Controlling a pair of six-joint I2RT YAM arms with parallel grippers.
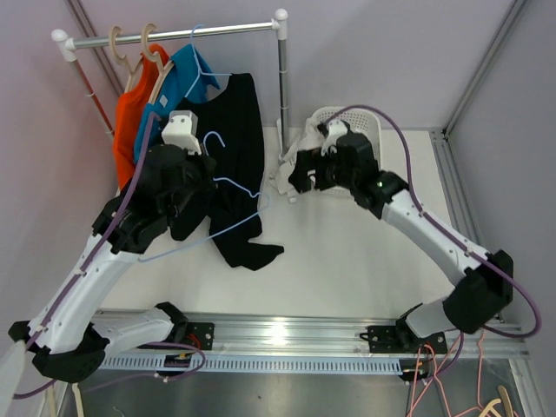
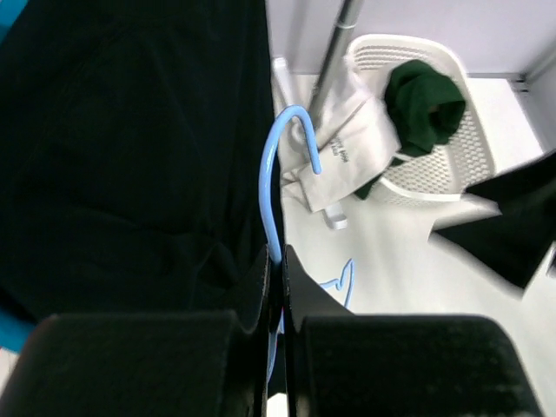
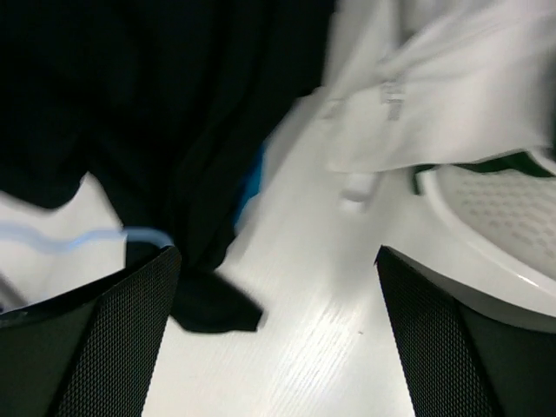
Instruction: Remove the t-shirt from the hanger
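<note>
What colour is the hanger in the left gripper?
Light blue; the hanger shows best in the left wrist view.

A metal clothes rail (image 1: 234, 28) stands at the back of the white table (image 1: 347, 252). An orange shirt (image 1: 129, 122) and a blue shirt (image 1: 182, 69) hang from it on wooden hangers (image 1: 149, 42). Beside its post sits a white basket (image 2: 476, 152) holding a dark green garment (image 2: 426, 100). A white cloth (image 2: 352, 143), possibly a shirt, spills over the basket's rim.
</note>
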